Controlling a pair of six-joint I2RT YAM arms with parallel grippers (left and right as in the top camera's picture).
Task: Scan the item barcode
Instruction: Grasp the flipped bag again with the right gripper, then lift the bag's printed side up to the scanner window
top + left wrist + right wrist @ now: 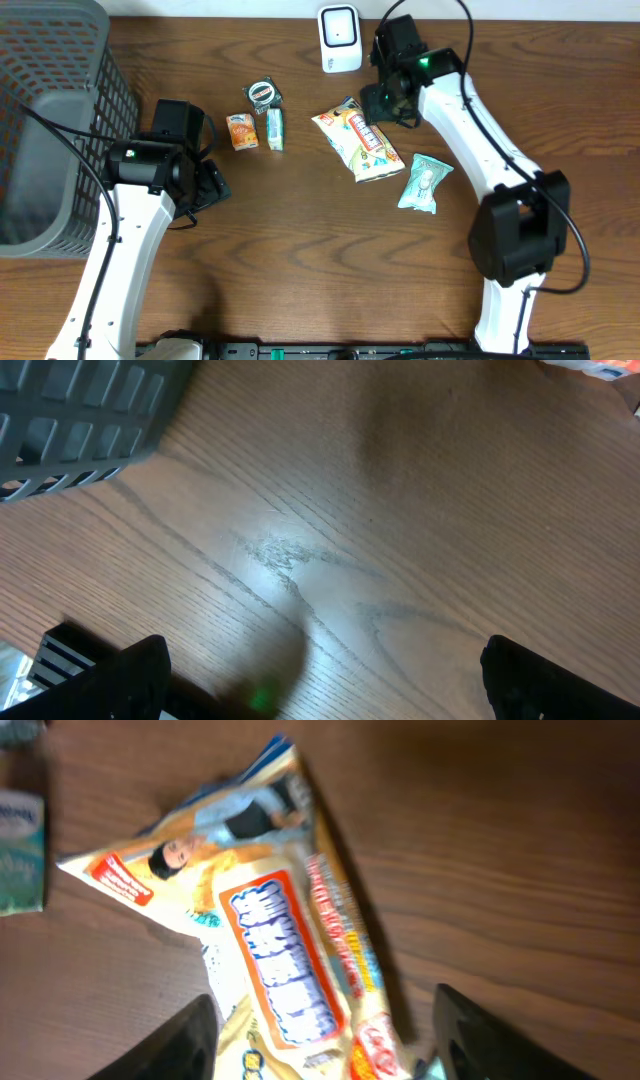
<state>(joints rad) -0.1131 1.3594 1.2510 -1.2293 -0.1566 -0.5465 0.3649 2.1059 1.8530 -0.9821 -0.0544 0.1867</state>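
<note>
A yellow snack bag (360, 143) with orange and blue print lies flat on the wooden table (320, 250), right of centre. My right gripper (385, 100) hangs over the bag's upper right end. In the right wrist view this gripper (325, 1020) is open, its dark fingers (190, 1040) standing either side of the snack bag (270, 940) without pinching it. No barcode shows on the bag. A white scanner (340, 38) stands at the table's far edge, just left of the right arm. My left gripper (205, 185) is open over bare wood (325, 660), holding nothing.
A grey mesh basket (50, 120) fills the left side, its corner in the left wrist view (80, 410). An orange packet (241, 131), a green-white pack (275, 129) and a round item (263, 92) lie left of the bag. A teal packet (424, 183) lies to its right.
</note>
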